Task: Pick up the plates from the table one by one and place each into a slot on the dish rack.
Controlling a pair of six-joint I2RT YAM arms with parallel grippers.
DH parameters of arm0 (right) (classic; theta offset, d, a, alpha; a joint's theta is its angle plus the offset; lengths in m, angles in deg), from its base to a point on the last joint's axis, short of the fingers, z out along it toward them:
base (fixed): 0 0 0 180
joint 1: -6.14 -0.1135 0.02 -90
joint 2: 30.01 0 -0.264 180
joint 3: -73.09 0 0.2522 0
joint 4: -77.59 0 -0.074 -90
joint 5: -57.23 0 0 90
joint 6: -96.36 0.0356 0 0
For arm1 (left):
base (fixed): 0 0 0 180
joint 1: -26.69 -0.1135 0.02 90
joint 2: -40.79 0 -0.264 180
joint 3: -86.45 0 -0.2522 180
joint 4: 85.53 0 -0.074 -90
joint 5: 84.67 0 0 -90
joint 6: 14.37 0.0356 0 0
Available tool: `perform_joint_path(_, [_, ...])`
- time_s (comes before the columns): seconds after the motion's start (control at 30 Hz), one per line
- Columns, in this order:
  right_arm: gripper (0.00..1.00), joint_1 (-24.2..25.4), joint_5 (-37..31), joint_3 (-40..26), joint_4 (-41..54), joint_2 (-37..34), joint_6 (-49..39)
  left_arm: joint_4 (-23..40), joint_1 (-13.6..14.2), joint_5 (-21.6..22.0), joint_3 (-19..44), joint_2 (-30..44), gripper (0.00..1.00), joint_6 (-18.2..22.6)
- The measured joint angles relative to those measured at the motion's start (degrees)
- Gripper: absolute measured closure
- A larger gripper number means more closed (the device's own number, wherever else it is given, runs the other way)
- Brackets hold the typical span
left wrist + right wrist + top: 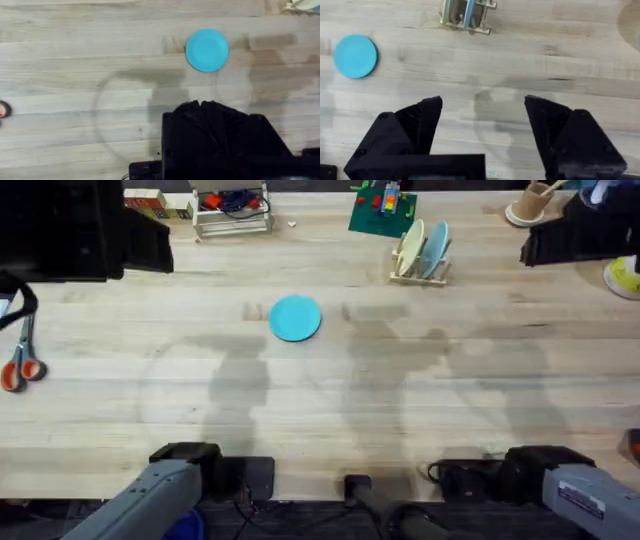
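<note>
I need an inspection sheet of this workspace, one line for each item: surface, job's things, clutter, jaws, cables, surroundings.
Surface: light wooden table, bare in the middle, arm shadows on it.
Job's things: one turquoise plate lying flat; wooden dish rack at the far side, holding a cream plate and a light-blue plate upright.
Clutter: scissors at the left edge; green board, white wire rack and cup along the far edge.
Jaws: right gripper open, empty; left gripper closed, empty.
Cables: dark cables near the arm bases.
Surroundings: dark floor and a blue round object beyond the near table edge.
</note>
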Motion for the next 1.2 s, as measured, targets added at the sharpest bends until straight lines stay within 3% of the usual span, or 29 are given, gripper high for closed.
perform_joint_path(0.23, [0.006, 0.0, 0.0, 0.0, 0.0, 0.0, 0.0, 0.0, 0.0, -1.8, 0.0, 0.0, 0.958, -0.3])
perform_joint_path(0.6, [0.007, 0.0, 0.0, 0.0, 0.0, 0.0, 0.0, -1.6, 0.0, -4.7, 0.0, 0.6, 0.958, -5.9])
perform_joint_path(0.9, [0.007, 0.0, 0.0, 0.0, -0.1, 0.0, 0.0, -1.7, -2.7, -14.7, 0.0, 5.6, 0.958, -4.6])
perform_joint_path(1.2, [0.009, 0.0, 0.0, 0.0, -0.1, 0.0, 0.0, -0.4, -8.8, -27.2, 0.0, 12.2, 0.958, 2.5])
